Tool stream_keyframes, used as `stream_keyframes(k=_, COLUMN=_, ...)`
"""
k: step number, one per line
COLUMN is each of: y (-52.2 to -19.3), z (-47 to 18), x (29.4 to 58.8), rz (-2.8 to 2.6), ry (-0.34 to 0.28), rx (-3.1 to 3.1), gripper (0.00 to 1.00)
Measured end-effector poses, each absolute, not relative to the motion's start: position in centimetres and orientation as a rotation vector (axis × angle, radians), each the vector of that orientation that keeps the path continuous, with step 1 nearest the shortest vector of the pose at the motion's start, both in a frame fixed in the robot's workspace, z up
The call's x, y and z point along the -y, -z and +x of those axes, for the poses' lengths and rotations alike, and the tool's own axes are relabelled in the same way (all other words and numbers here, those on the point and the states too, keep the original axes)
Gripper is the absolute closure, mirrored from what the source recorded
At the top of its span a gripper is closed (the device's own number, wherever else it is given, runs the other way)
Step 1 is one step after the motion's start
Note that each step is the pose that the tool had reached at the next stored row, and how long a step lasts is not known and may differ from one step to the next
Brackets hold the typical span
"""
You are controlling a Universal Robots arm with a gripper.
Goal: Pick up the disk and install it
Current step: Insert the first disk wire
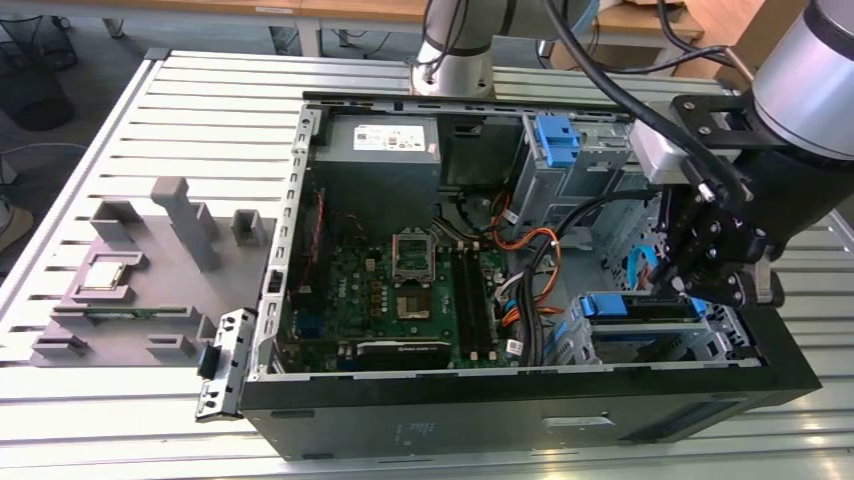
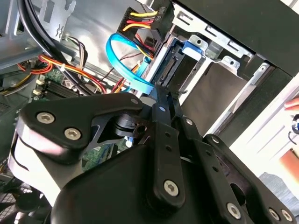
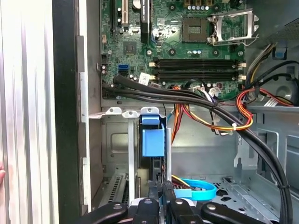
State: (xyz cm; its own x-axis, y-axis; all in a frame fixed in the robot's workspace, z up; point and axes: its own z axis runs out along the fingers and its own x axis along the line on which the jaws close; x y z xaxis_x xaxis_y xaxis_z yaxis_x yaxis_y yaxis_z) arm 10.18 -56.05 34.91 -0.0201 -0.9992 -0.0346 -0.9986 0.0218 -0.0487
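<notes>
Disk (image 1: 638,305): one, silver in a bright blue carrier, seated in the drive cage at the corner of the open computer case (image 1: 534,420), on the exterior view's right. It stands on edge between the cage's metal rails. Long axis runs across the case; blue handle end (image 3: 153,136) toward the motherboard (image 1: 400,290), opposite end toward the gripper (image 1: 694,285).

Gripper: one, down inside the case just beside the disk's near end in both wrist views (image 3: 162,189) (image 2: 161,91). Jaws drawn together, nothing seen between them; contact with the disk (image 2: 174,65) not clear.

Also counted:
- one separate blue bracket (image 1: 554,135) in the far bay
- one grey power-supply box (image 1: 378,140)
- one flat blue cable (image 2: 124,65) looping near the cage
- one slatted tabletop (image 1: 200,110) carrying the case
</notes>
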Motion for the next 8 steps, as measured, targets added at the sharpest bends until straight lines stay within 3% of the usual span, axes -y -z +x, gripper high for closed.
stream_keyframes(k=8, y=-34.75, z=9.74, x=56.06, rz=-2.140, ry=0.060, rx=-2.175, gripper=0.84)
